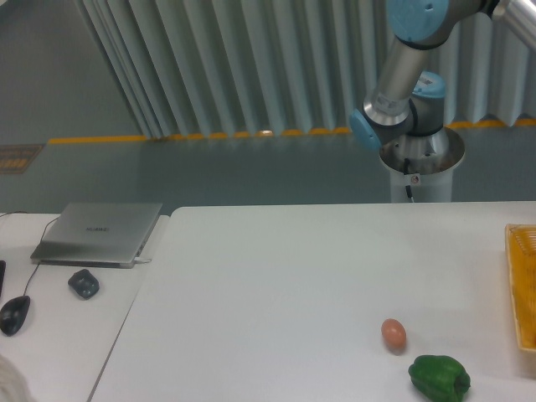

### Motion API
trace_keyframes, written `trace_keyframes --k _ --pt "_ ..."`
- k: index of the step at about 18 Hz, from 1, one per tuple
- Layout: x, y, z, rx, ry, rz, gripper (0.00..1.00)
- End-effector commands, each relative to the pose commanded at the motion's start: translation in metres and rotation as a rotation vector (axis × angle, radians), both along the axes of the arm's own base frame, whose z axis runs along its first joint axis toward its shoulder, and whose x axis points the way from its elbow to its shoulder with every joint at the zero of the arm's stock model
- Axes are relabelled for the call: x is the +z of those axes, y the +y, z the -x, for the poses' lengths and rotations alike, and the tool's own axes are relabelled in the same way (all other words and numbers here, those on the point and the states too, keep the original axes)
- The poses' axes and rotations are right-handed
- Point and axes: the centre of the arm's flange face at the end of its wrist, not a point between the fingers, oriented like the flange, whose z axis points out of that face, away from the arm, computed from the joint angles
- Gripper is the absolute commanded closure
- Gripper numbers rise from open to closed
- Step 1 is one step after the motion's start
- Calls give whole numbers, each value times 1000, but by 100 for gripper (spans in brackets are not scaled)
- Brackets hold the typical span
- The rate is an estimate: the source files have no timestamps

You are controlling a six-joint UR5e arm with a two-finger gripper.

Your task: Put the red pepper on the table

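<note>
While the arm (402, 79) hovers offscreen, fingers stay unseen.
</note>
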Motion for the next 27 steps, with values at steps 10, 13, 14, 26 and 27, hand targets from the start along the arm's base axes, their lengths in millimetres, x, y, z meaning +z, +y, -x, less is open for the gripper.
trace_keyframes --k 10,13,14,26,27 --pt "56 24 -31 -52 -18 9 30" --pt "63 40 -48 -84 -42 19 30" --pt "66 42 -51 -90 -43 20 30" --pt "21 20 -10 -1 -44 11 0" --pt "15 20 -8 4 -52 13 0"
